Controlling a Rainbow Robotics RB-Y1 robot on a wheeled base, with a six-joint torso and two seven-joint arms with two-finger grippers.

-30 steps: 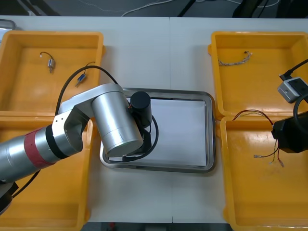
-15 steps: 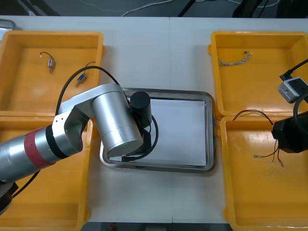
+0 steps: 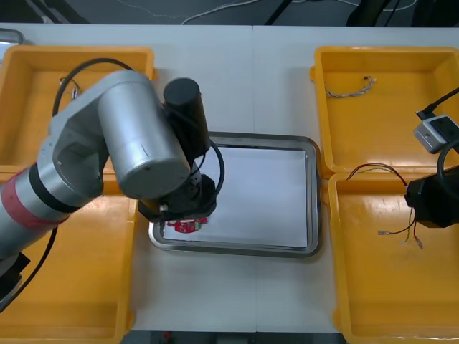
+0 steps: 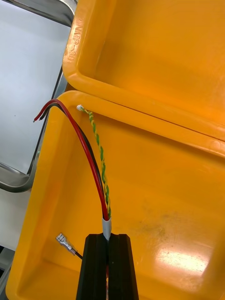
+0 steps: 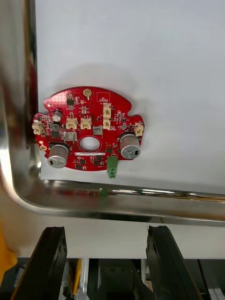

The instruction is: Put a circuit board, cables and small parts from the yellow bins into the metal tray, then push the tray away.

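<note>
**Front view.** The left arm reaches over the left end of the shiny metal tray with the white inside (image 3: 312,193), which stands on the light bench (image 3: 237,72) between the yellow plastic bins. The round red circuit board (image 3: 185,226) lies in the tray's near-left corner, partly under the arm's wrist. The right arm hangs over the near-right yellow bin (image 3: 387,294), where the thin red and yellow cable (image 3: 399,233) hangs above the bin floor. A pale twisted cable (image 3: 350,87) lies in the far-right yellow bin (image 3: 380,132).

**Right wrist view.** The right gripper (image 4: 107,236) is pressed together on the red and yellow cable (a grey sleeve sits just above the fingertips). The strands rise from the fingers across the near-right bin, and the red one reaches past its rim towards the tray. A small metal terminal (image 4: 63,243) lies just beside the fingers.

**Left wrist view.** The left gripper (image 5: 104,232) is spread wide, with nothing between its fingers. The circuit board lies flat on the tray's white floor in the corner, close to the rim and apart from both fingers.
</note>
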